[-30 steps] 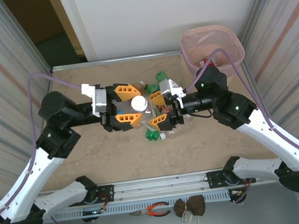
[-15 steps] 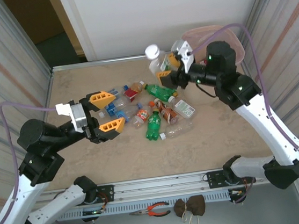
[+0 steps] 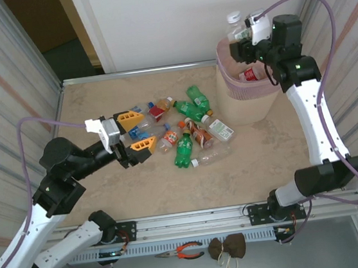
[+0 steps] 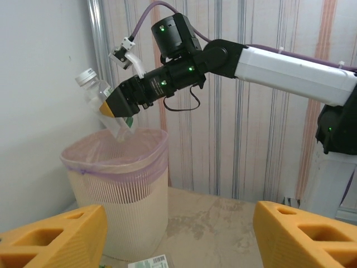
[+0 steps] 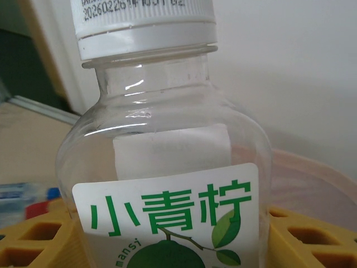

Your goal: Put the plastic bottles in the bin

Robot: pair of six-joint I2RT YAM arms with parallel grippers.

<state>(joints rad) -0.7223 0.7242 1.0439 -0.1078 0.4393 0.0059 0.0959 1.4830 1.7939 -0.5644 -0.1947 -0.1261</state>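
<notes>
Pinching a clear bottle [image 4: 99,91] around the middle of its body, the right claw [image 4: 119,106] holds it tilted above the bin [image 4: 120,195], white cap [image 4: 86,76] uppermost, base toward the bin's mouth; the right wrist view adds its green-lettered label [image 5: 173,223]. Left claw [image 3: 143,129] hangs spread beside the other bottles [image 3: 188,133] on the table [image 3: 97,98]

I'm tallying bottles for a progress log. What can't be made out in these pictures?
- Top view: the right gripper covers part of the mouth of the bin; the count inside cannot be told.
- Left wrist view: the bin's own wall hides its inside.
- Right wrist view: the lower half of the held bottle is cut off by the bottom edge.
- Top view: the left gripper overlaps the edge of the pile of bottles.
</notes>
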